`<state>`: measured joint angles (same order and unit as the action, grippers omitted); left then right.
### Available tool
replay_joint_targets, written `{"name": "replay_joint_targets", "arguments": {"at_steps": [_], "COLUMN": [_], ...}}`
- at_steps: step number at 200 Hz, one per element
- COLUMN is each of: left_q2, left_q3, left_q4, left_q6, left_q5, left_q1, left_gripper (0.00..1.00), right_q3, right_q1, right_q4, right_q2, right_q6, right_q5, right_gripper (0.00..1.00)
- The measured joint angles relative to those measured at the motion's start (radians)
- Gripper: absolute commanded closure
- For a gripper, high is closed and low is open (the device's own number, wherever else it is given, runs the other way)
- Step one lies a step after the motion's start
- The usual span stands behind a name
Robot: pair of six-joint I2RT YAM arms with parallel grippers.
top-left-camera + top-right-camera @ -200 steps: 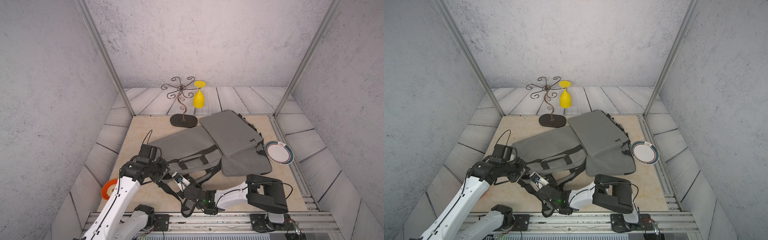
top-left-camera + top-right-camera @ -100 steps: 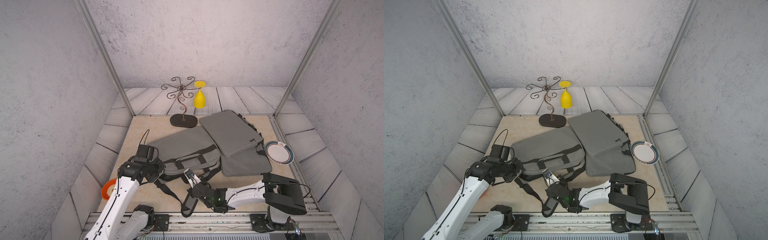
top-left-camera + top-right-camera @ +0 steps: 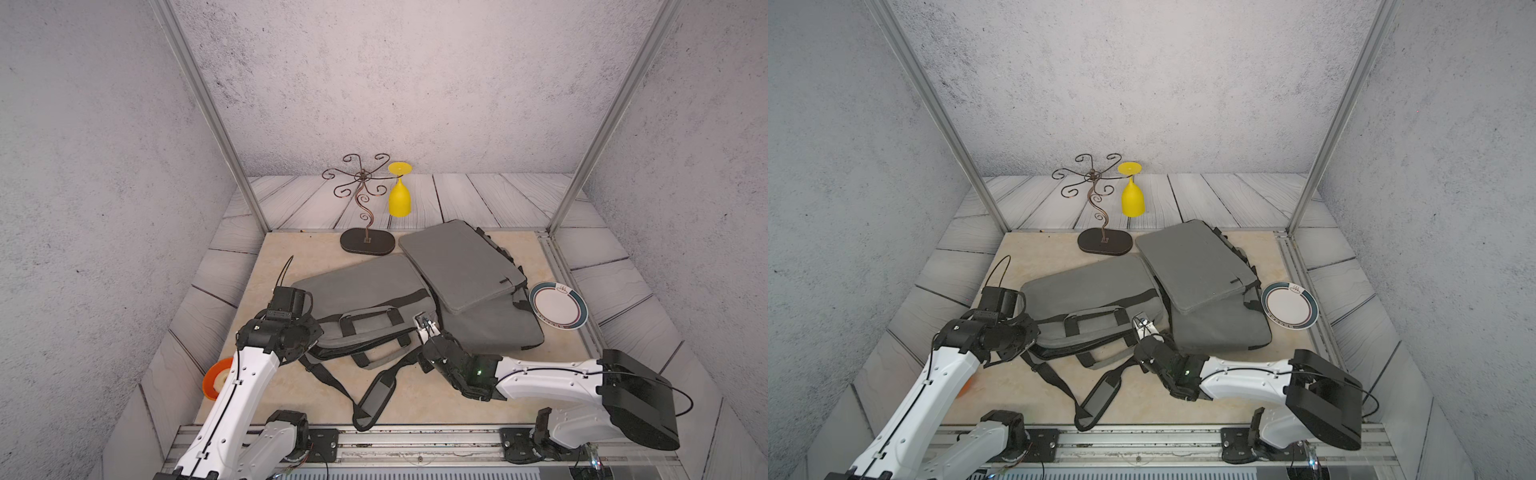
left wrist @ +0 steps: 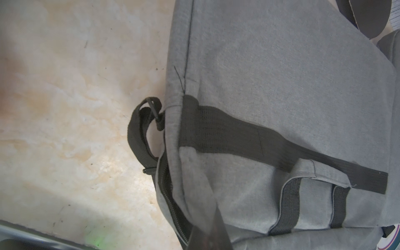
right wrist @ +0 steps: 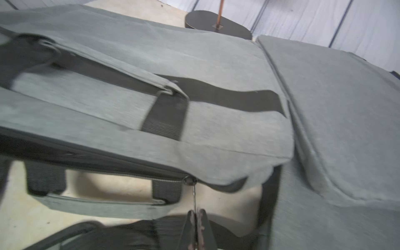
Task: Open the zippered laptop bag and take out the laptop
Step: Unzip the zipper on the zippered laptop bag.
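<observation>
With right gripper [image 5: 196,216] clamped on the thin metal zipper pull [image 5: 194,197] of the grey fabric laptop bag [image 3: 361,286] lying on the beige mat [image 3: 415,407], left gripper [image 4: 205,232] pinching its corner fabric, pull may slip out or slider jam at the bag's rounded corner; laptop unseen.

The left arm [image 3: 245,386] hid most of an orange ring [image 3: 210,378] at the near left. The laptop bag's [image 5: 194,65] handles [image 5: 26,49] were motion-blurred. The zipper pull's [image 5: 194,194] end lay hidden between the right hand's [image 5: 196,216] tips.
</observation>
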<state>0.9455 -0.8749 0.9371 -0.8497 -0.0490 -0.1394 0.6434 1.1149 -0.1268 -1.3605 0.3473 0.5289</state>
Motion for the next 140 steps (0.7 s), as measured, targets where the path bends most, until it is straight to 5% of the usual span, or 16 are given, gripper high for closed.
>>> {"name": "replay_joint_targets", "arguments": {"at_steps": [125,140], "left_q2": [-0.004,-0.005], "left_q3": [0.068,0.074], "left_q4": [-0.055,-0.058], "left_q6": [0.043,0.055], "left_q5": [0.008,-0.002], "left_q1": [0.048,0.052], "left_gripper": [1.0,0.92], "right_q3": [-0.001,0.006], "right_q1": [-0.377,-0.389], "right_q4": [0.149,0.154], "right_q2": [0.056,0.055], "right_q6": [-0.045,-0.066], "right_q5": [-0.356,-0.387], "right_gripper": [1.0,0.99]}}
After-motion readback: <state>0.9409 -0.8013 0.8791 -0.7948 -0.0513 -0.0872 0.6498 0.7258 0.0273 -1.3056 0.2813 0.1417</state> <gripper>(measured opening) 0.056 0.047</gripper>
